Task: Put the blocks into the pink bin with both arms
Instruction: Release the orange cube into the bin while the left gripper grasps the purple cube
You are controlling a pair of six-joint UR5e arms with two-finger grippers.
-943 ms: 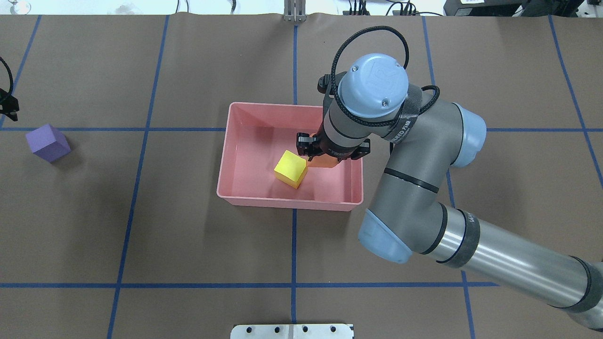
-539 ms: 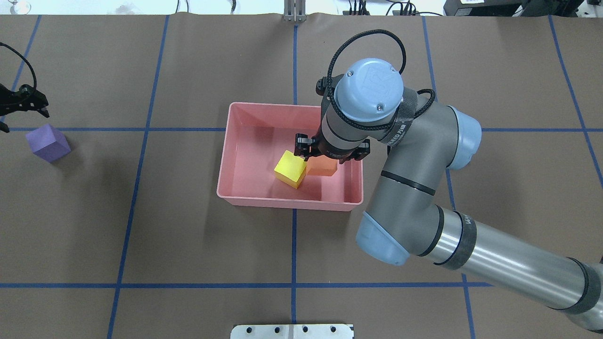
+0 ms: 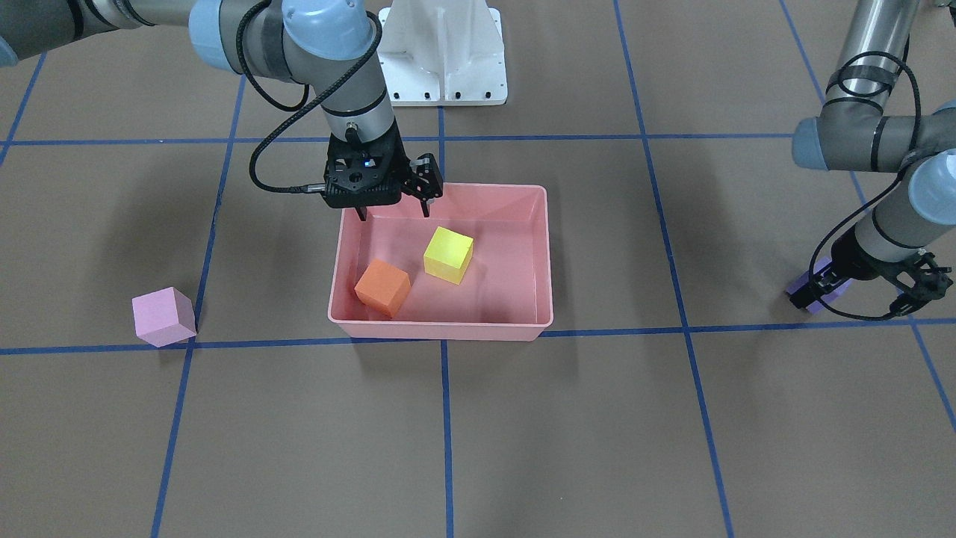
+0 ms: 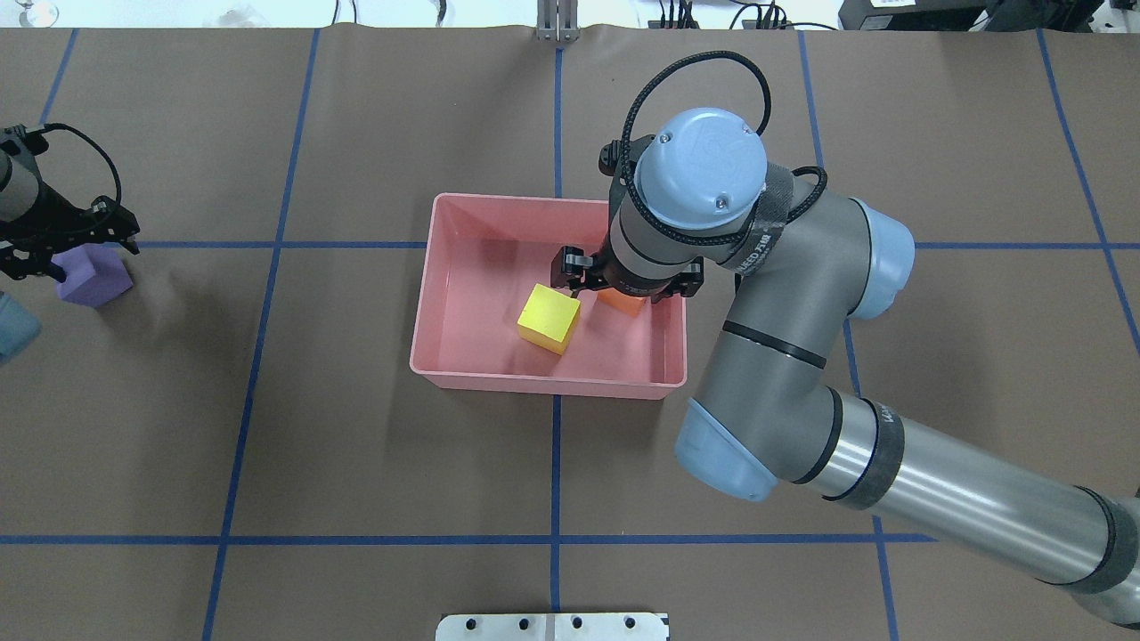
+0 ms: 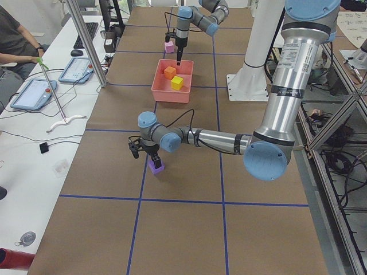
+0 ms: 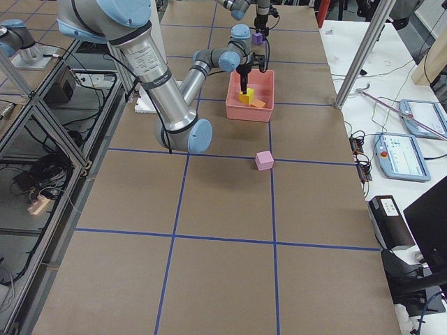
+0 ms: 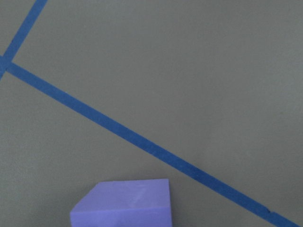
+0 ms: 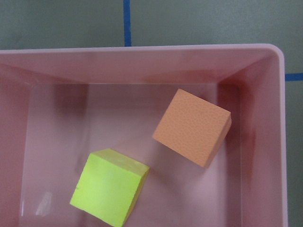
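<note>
Though shallow, pink bin (image 3: 485,323) glossy, round-rimmed.

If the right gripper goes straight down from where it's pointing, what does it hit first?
Probably the orange block, which lies in the pink bin about beneath the open right gripper; depth is unclear, though.

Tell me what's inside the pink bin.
The bin holds two cubes, apart: orange cube near a corner, yellow cube nearer the middle. The open right gripper hangs empty above them. Overhead, the right arm covers part of the orange cube; other views show nothing more inside.
</note>
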